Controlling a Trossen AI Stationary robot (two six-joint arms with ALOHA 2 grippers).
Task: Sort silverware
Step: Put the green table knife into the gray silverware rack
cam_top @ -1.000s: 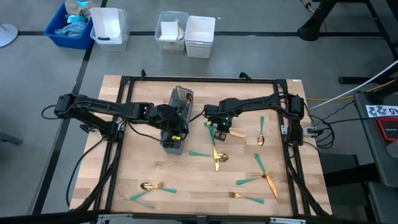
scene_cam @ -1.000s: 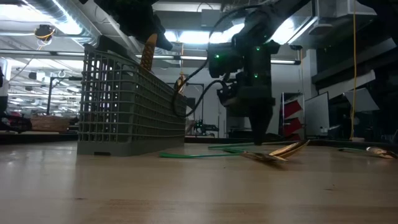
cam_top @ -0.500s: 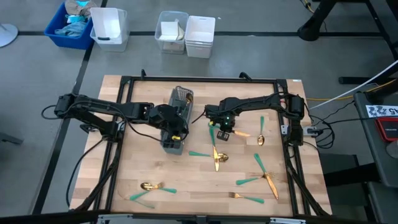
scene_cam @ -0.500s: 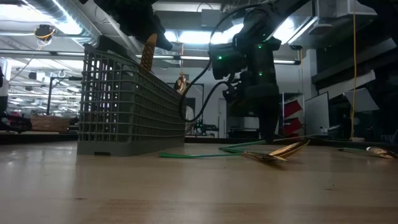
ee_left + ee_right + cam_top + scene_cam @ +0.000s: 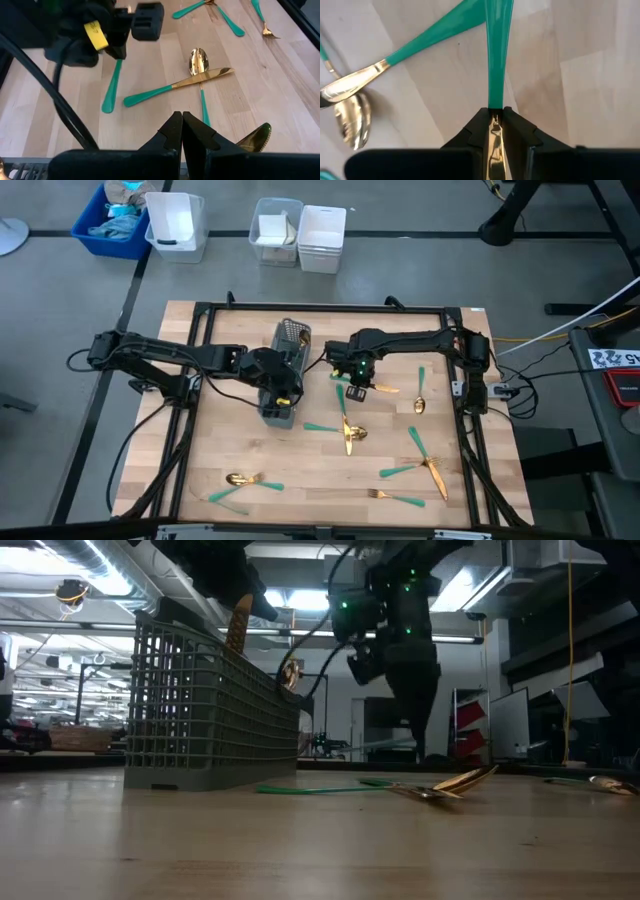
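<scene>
We can see the head of the utensil (sticking out beyond the right gripper fingers)

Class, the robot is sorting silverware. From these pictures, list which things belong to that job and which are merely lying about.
Belongs to the job:
- held piece, gripped at its gold end in the right tool
- crossed knife and spoon
- other teal-handled silverware on the table
- mesh caddy, under the shut left tool

Lying about:
- white bins on the floor
- blue bin
</scene>
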